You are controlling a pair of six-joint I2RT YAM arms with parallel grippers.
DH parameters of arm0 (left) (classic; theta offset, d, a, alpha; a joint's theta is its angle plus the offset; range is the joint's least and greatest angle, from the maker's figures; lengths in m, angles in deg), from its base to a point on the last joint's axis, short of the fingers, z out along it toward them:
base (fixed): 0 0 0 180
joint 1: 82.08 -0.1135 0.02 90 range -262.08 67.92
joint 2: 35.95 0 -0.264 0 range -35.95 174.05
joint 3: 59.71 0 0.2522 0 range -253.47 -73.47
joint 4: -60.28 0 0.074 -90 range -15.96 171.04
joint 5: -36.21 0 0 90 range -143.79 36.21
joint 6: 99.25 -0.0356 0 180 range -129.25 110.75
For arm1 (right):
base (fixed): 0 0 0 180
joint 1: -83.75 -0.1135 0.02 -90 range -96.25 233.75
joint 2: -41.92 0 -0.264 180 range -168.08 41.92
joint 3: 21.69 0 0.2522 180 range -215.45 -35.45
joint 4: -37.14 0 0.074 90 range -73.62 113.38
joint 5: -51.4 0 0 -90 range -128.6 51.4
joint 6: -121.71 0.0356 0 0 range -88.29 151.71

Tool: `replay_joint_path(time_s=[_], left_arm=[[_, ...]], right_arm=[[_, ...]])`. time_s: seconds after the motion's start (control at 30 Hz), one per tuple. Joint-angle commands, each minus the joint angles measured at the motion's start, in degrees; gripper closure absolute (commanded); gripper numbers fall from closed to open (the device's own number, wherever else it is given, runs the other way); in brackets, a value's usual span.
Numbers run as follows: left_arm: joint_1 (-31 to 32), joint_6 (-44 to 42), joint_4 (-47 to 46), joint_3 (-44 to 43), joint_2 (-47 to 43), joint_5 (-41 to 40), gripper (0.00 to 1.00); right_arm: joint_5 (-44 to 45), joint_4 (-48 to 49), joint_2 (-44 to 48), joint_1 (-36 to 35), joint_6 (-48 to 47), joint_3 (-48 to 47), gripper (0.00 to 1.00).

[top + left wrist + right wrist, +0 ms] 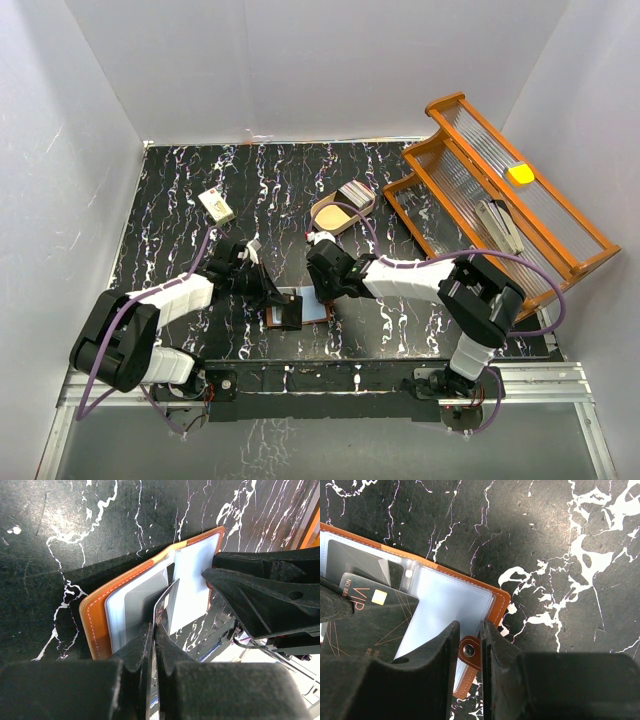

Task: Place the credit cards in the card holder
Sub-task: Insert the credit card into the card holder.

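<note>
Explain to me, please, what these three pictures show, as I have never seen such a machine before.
These are two robot arms bolted at a table's edge. One picture looks down from above; the other two come from a camera on each wrist. On the black marbled table lie an open brown card holder, a beige tray with more credit cards, a small cream block and an orange rack. The left gripper is shut on one dark card at the holder's pockets. The right gripper appears to pinch the holder's snap tab, steadying it.
</note>
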Motion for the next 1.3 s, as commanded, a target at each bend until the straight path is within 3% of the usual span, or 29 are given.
replay_joint_path(time_s=[0.0, 0.63, 1.27], left_arm=[[-0.48, -0.7, 2.4, -1.36, -0.75, -1.86, 1.0], [-0.44, 1.45, -0.28, 0.22, -1.49, -1.79, 1.0], [-0.4, 3.23, -11.04, 3.4, 2.46, -0.43, 1.0]], right_arm=[[0.76, 1.16, -1.14, -0.01, 0.21, 1.9, 0.78], [0.62, 1.53, -1.35, 0.04, 0.38, 2.42, 0.78], [-0.07, 2.54, -0.42, 0.0, 1.0, 3.05, 0.78]])
